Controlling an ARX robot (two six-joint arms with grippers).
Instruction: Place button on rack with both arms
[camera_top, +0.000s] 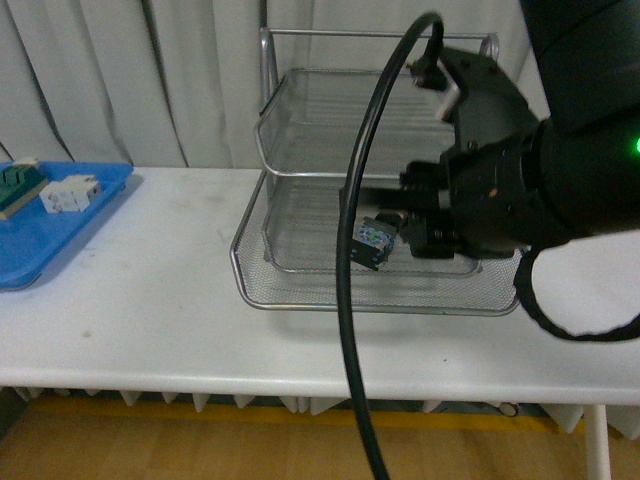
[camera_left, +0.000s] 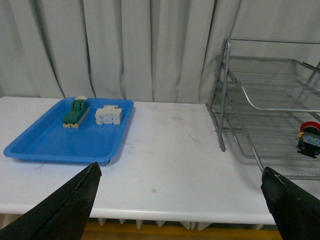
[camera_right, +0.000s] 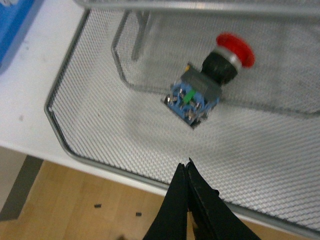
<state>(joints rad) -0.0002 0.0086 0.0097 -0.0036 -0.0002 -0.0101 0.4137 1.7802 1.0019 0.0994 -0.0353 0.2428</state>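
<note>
The button (camera_right: 207, 87), with its red cap and blue-and-black body, lies on its side on the mesh of the rack's (camera_right: 90, 130) lowest tray. The front view shows the button (camera_top: 374, 242) on the silver wire rack (camera_top: 300, 290), just left of the bulky right arm. From the left wrist, the button (camera_left: 309, 137) appears far off inside the rack (camera_left: 225, 95). My right gripper (camera_right: 186, 167) is shut and empty, hovering above the tray's front edge, apart from the button. My left gripper (camera_left: 180, 187) is wide open above the white table, holding nothing.
A blue plastic tray (camera_top: 50, 240) at the table's left end holds a green-and-cream part (camera_left: 76, 111) and a white block part (camera_left: 109, 115). A thick black cable (camera_top: 350, 260) hangs across the front view. Curtains hang behind; the table's near edge drops to wooden floor.
</note>
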